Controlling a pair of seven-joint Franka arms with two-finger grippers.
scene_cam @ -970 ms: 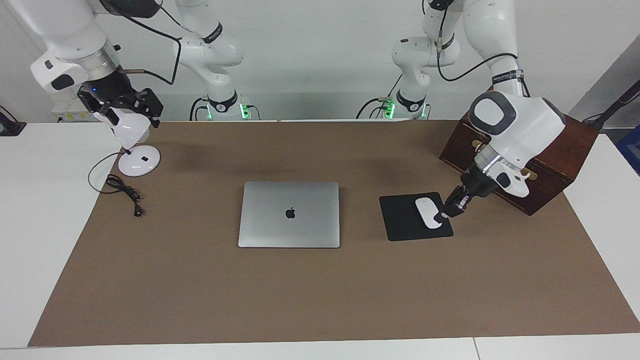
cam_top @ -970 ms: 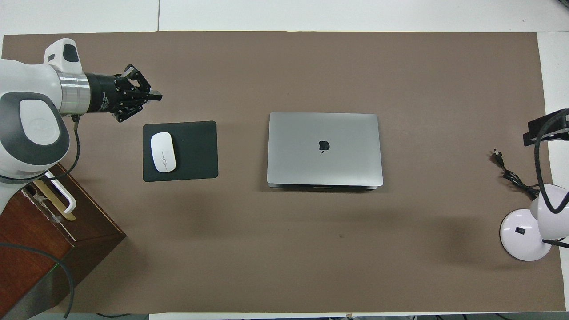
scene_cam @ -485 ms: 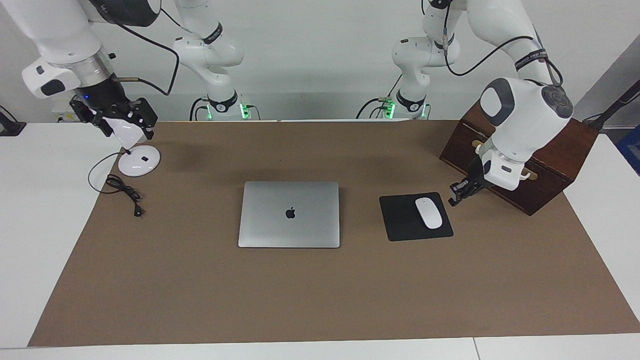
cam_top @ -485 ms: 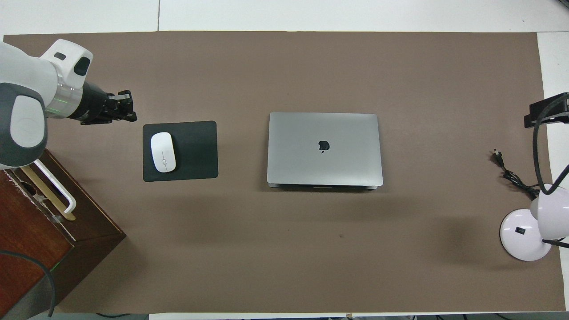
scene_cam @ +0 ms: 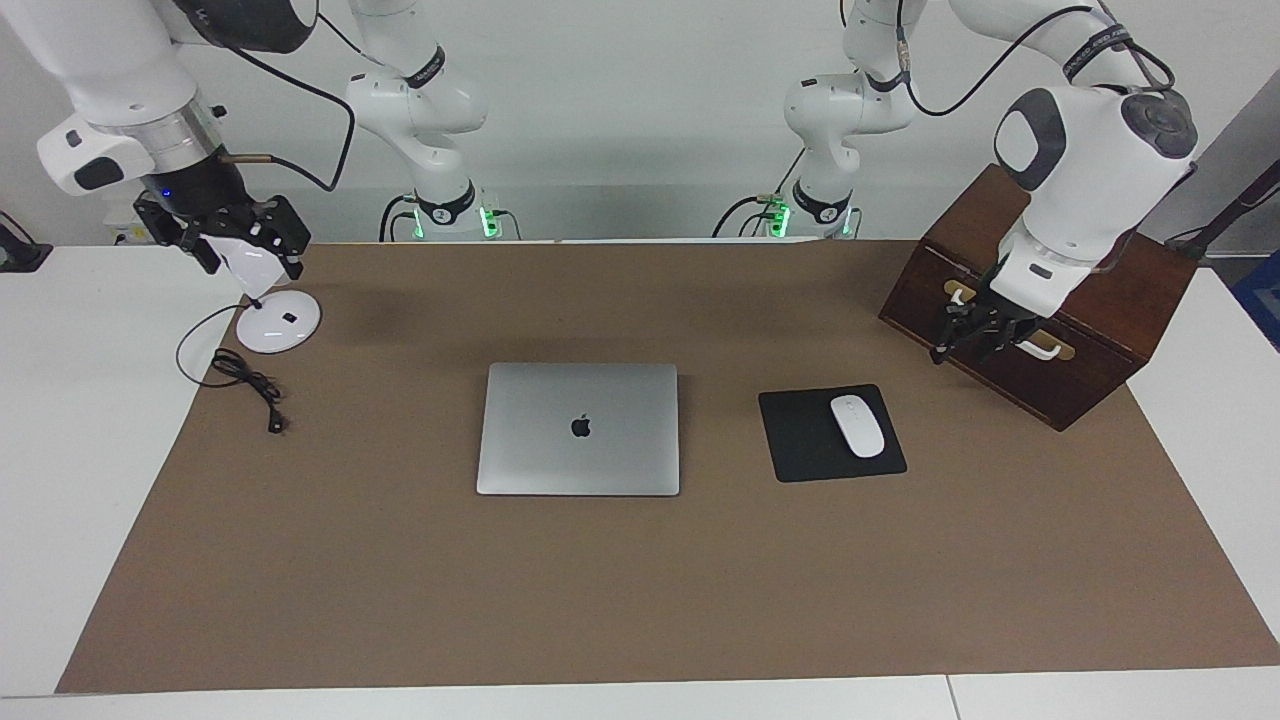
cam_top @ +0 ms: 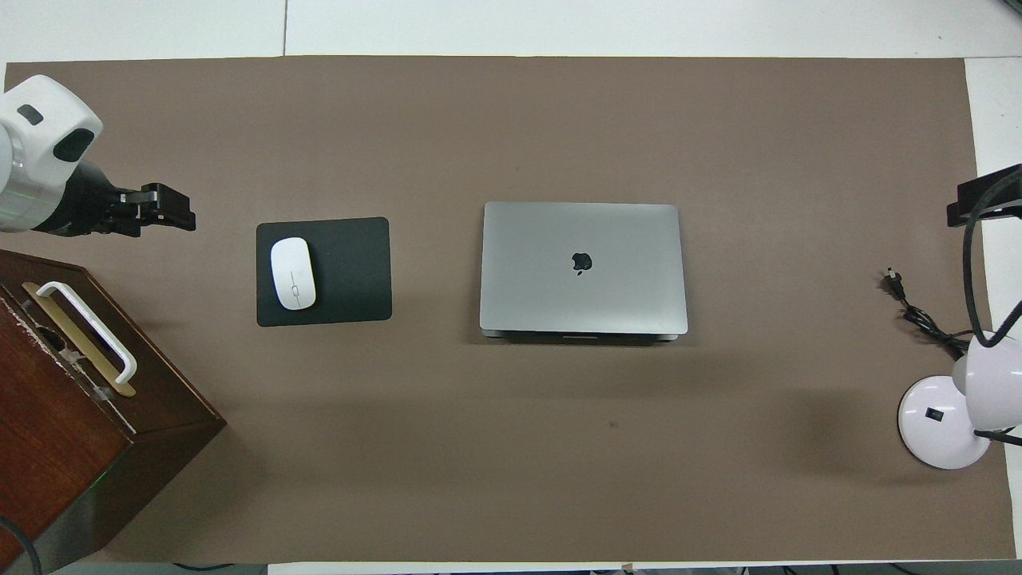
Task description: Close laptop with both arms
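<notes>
Both grippers are noted clear of the laptop [scene_cam: 578,428], which lies shut mid-table. Left gripper [scene_cam: 972,338] has been withdrawn from the mouse [scene_cam: 858,425] to the wooden box [scene_cam: 1100,330], partly open and still opening. Right gripper [scene_cam: 235,235] is spread over the lamp [scene_cam: 270,315]. Task judged complete.

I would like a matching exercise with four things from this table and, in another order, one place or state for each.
Things:
1. laptop
2. mouse
3. wooden box
4. lamp

Places or states:
A. on the black pad
B. at the left arm's end of the table
C. lid shut, lying flat
D. at the right arm's end of the table

Pairs: 1-C, 2-A, 3-B, 4-D
</notes>
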